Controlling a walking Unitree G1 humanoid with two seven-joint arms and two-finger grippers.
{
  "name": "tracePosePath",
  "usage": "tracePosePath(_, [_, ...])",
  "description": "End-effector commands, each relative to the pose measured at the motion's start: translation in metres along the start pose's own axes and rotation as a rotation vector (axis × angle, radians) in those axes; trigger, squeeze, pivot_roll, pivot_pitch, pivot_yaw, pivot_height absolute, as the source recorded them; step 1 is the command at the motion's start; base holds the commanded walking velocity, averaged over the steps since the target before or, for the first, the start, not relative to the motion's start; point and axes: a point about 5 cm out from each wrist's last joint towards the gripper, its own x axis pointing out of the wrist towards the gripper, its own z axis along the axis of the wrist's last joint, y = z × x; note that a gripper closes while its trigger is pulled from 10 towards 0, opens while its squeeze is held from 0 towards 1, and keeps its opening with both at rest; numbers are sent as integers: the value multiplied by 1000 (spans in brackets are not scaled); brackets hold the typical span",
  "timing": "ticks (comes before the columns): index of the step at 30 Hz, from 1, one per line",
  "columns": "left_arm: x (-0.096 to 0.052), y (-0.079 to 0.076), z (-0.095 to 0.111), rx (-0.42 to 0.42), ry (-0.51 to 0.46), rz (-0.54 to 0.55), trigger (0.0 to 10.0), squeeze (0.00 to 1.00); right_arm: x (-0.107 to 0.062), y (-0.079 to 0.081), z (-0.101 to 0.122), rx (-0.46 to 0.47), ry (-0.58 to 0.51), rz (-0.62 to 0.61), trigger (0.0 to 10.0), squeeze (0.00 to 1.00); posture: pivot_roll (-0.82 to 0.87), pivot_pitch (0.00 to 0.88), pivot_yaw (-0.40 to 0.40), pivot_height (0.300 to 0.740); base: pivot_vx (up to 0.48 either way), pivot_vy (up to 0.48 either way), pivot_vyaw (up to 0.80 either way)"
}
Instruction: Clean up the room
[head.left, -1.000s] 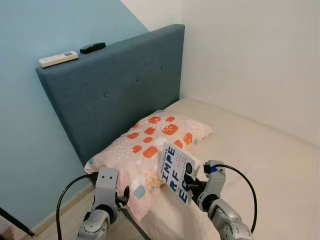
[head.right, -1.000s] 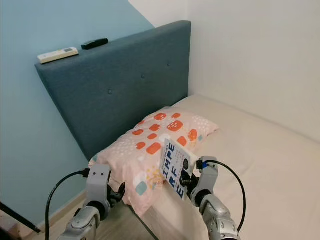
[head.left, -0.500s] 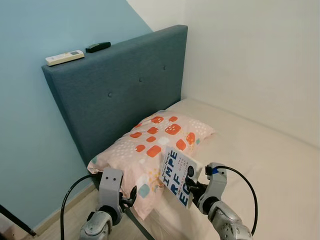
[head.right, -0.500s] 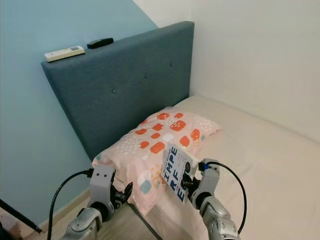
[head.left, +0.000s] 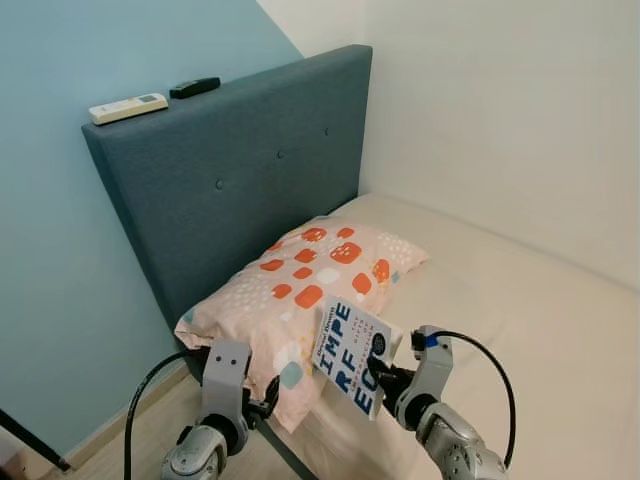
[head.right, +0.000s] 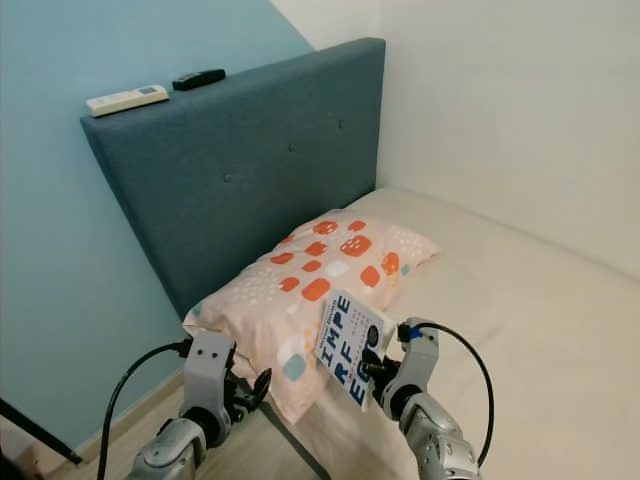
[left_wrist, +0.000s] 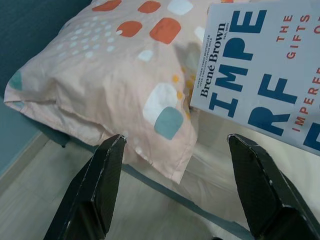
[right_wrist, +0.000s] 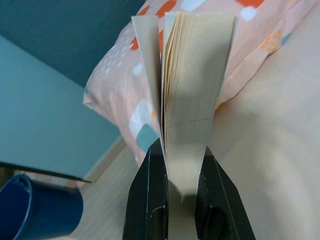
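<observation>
white book (head.left: 349, 355) pinched in right hand (right_wrist: 173, 176) | left hand (left_wrist: 175, 187) spread wide, holding nothing | near pillow (head.left: 300, 290)

1. A dark blue padded headboard (head.left: 250, 170) is seen standing against the light blue wall (head.left: 60, 300).
2. A white remote (head.left: 127, 107) is laid on the headboard's top edge, near its left corner.
3. A black remote (head.left: 194, 88) is placed just beside it, further along the same edge.
4. A blue bin (right_wrist: 37, 212) is seen on the wooden floor (left_wrist: 75, 200).
</observation>
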Motion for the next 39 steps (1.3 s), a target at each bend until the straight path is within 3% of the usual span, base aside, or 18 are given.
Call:
tracePosePath(1, [-3, 1, -4, 2, 21, 13, 10000, 0, -1, 5, 2, 8, -14, 35, 10000, 0, -30, 125, 20, 661, 0, 0, 0])
tracePosePath(13, [0, 8, -5, 39, 32, 72, 10000, 0, -2, 4, 3, 2, -23, 33, 10000, 0, -31, 122, 22, 636, 0, 0, 0])
tracePosePath(39, [-4, 3, -5, 56, 65, -4, 10000, 0, -4, 8, -5, 44, -29, 25, 10000, 0, -2, 148, 49, 631, 0, 0, 0])
